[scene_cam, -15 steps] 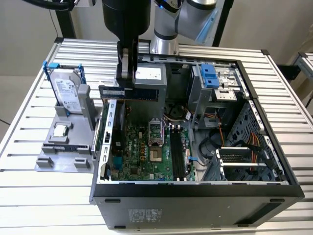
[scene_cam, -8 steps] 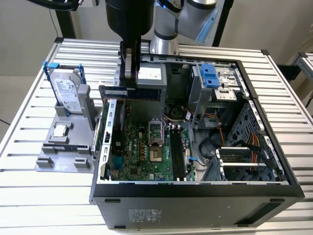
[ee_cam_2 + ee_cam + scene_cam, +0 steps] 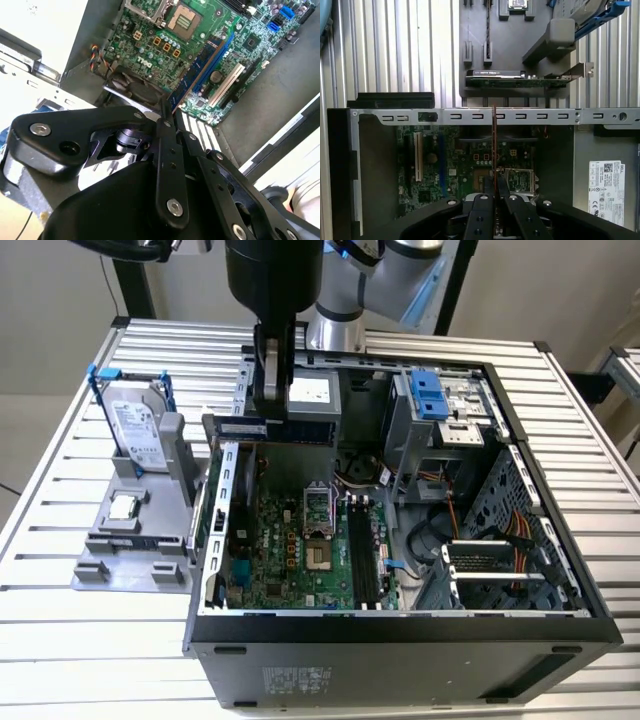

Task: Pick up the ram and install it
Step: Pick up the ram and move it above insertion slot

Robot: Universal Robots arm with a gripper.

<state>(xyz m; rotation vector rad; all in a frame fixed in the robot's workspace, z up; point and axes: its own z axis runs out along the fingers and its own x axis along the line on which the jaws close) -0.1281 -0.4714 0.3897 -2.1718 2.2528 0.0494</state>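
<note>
My gripper [image 3: 270, 408] is clamped on the ram [image 3: 310, 430] — the dark-blue stick hangs level, edge down, above the green motherboard [image 3: 300, 550] in the open computer case [image 3: 400, 650].

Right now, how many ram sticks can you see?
1. The ram is clamped in the gripper, held over the open computer case. The motherboard slots look empty, but another could be hidden.
</note>
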